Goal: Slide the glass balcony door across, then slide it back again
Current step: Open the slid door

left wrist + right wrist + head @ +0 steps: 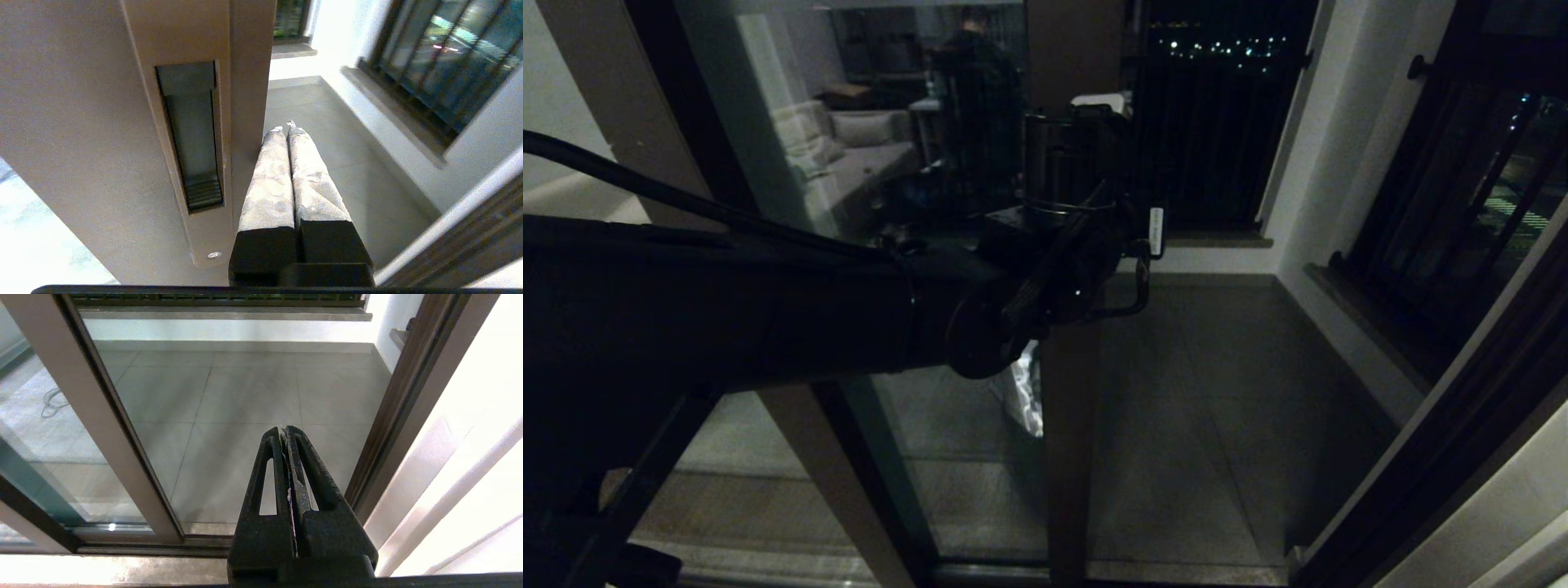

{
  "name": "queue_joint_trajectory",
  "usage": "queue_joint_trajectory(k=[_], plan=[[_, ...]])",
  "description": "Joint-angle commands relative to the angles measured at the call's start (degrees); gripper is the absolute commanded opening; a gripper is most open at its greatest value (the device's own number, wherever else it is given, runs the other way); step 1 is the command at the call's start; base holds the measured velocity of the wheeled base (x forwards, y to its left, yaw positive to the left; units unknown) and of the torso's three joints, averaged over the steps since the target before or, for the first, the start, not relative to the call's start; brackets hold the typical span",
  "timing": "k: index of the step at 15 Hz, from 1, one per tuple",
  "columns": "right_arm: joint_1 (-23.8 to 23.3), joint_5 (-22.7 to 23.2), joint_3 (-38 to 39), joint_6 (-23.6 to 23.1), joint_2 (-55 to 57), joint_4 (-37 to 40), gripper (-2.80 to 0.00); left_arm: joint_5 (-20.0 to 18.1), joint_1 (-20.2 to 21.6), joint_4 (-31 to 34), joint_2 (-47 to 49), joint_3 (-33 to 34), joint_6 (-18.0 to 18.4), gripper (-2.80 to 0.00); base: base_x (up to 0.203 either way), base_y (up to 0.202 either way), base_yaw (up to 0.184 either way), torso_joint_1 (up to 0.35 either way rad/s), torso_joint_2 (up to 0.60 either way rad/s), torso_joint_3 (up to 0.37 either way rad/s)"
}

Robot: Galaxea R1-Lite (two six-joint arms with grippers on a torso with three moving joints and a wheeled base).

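Note:
The glass balcony door point(915, 441) stands partly slid, its brown stile point(1066, 441) running down the middle of the head view with an open gap to its right. In the left wrist view the stile point(102, 134) shows a recessed black slot handle point(191, 134) and a small screw point(214, 255). My left arm point(768, 310) reaches across to the stile. The left gripper point(284, 126) is shut, holding nothing, and its taped fingers point(269, 183) lie against the stile's outer edge beside the handle, not in it. My right gripper point(284, 428) is shut and empty, low before the opening.
Beyond the gap lies the tiled balcony floor point(1217, 408), with a black-barred railing point(1209, 147) at the back and another barred window point(1462, 204) on the right. The dark door jamb point(392, 416) bounds the gap on the right. A second brown frame point(809, 457) stands left of the pane.

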Motion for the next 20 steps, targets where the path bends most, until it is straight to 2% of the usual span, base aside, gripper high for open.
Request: queue_joint_trajectory(k=[1, 9, 13, 14, 17, 19, 20], plan=[[0.01, 0.02, 0.01, -0.05, 0.02, 0.00, -2.80, -0.54, 0.40, -0.19, -3.42, 4.15, -0.31, -2.80, 0.000, 0.000, 0.000, 0.000, 0.00, 0.000], [0.01, 0.02, 0.01, -0.05, 0.02, 0.00, -2.80, 0.98, 5.36, -0.21, -11.67, 14.64, -0.78, -2.80, 0.000, 0.000, 0.000, 0.000, 0.00, 0.000], [0.01, 0.02, 0.01, -0.05, 0.11, 0.00, -2.80, 0.91, 7.39, -0.21, -14.76, 16.07, -0.82, -2.80, 0.000, 0.000, 0.000, 0.000, 0.00, 0.000], [0.01, 0.02, 0.01, -0.05, 0.07, 0.00, -2.80, 0.57, 7.08, -0.12, -15.67, 16.07, -0.79, -2.80, 0.000, 0.000, 0.000, 0.000, 0.00, 0.000], [0.01, 0.02, 0.01, -0.05, 0.09, 0.00, -2.80, 0.07, 2.40, 0.30, -17.52, 16.08, -0.62, -2.80, 0.000, 0.000, 0.000, 0.000, 0.00, 0.000], [0.01, 0.02, 0.01, -0.05, 0.02, 0.00, -2.80, -0.33, -1.63, 0.29, -18.90, 17.13, -0.68, -2.80, 0.000, 0.000, 0.000, 0.000, 0.00, 0.000], [0.01, 0.02, 0.01, -0.05, 0.02, 0.00, -2.80, -1.75, -4.61, 0.35, -20.34, 19.08, -0.73, -2.80, 0.000, 0.000, 0.000, 0.000, 0.00, 0.000]])
